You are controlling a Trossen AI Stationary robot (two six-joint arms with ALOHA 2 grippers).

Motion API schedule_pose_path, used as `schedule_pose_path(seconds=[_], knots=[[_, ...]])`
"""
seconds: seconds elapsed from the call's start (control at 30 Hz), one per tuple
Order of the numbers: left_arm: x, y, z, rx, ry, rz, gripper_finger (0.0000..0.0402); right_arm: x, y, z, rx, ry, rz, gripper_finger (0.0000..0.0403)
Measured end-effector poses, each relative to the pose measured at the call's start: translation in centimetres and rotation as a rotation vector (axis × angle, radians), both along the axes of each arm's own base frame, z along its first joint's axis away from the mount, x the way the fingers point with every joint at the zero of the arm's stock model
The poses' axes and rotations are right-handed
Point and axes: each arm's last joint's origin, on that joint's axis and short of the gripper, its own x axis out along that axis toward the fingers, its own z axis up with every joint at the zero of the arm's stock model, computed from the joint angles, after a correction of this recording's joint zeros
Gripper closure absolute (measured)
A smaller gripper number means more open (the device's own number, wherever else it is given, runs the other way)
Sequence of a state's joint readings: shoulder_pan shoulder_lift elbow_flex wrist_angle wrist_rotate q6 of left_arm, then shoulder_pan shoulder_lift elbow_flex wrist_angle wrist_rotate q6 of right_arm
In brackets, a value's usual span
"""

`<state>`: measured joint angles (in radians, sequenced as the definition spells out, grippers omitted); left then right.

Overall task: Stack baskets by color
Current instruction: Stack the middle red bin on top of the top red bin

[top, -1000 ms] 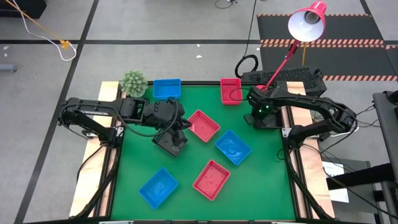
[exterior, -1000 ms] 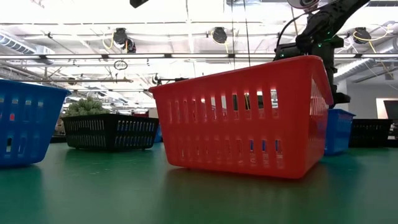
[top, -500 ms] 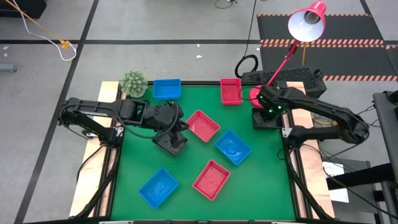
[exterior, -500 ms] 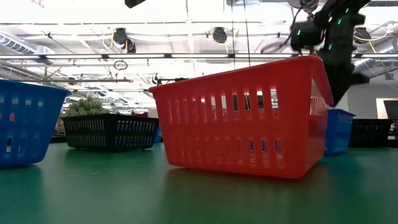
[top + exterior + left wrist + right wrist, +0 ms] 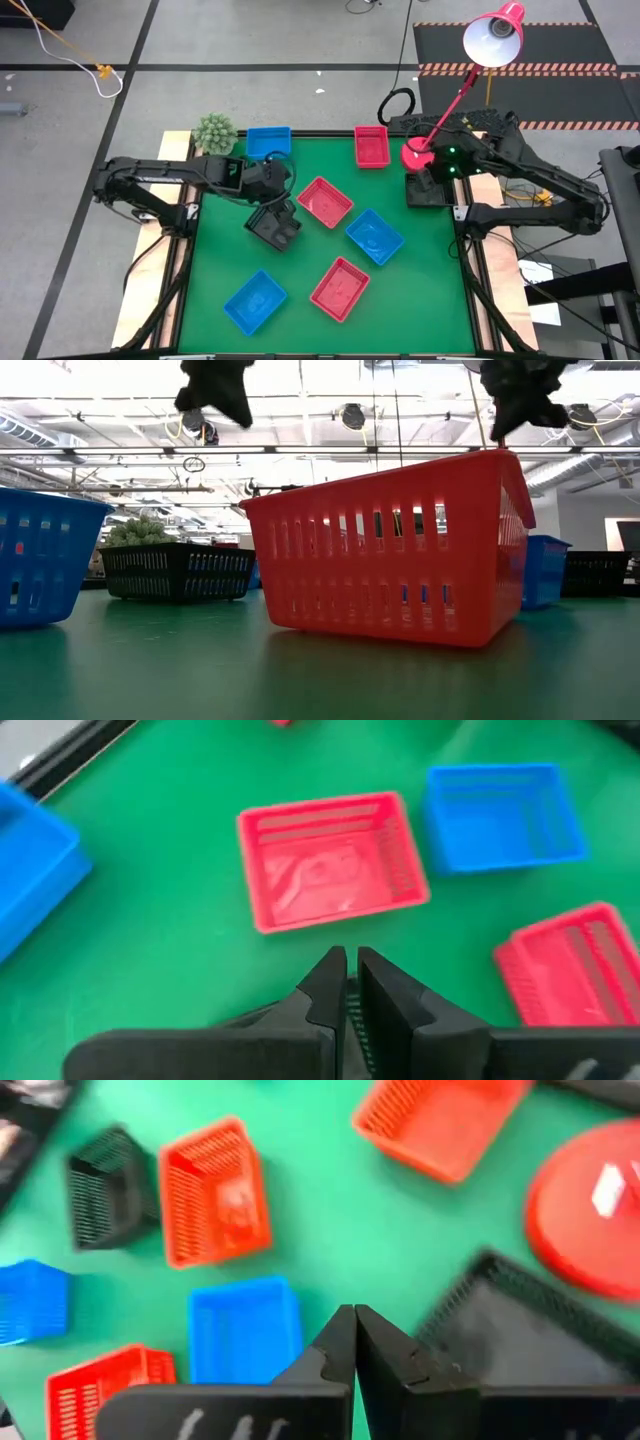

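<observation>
From above, the left end effector (image 5: 268, 195) has lowered over the black basket (image 5: 274, 226); the right end effector (image 5: 437, 172) has risen over the other black basket (image 5: 424, 189). Nothing stacked yet. Both wrist views show fingers pinched shut, seemingly empty. Green surface (image 5: 300, 265); bright hall behind.

From overhead, my right arm covers a small part of the black basket (image 5: 428, 190) beside the lamp base (image 5: 414, 155). My left arm hides part of another black basket (image 5: 274, 228). Beside the lamp base, the far red basket (image 5: 440, 1120) is cropped in the right wrist view.
</observation>
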<state>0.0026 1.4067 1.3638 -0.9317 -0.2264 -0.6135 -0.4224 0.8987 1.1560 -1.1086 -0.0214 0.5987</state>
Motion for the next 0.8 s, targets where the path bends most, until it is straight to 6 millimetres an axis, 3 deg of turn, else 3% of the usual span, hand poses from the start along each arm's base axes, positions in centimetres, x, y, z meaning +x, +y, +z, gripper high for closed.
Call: schedule_pose_path(seconds=[0.2,0.43,0.8], knots=[[0.1,1.2,-2.1,-0.113,-0.002,0.125,0.0371,0.7,-0.1,0.3,-0.097,-0.073,0.119,0.0403],[0.1,1.4,-2.9,-0.276,-0.022,0.232,0.0362,1.1,-0.2,0.8,-0.211,-0.102,0.236,0.0403],[1.8,1.0,-3.1,-0.34,-0.117,0.291,0.0237,1.9,0.0,1.6,-0.24,-0.246,0.44,0.0403]])
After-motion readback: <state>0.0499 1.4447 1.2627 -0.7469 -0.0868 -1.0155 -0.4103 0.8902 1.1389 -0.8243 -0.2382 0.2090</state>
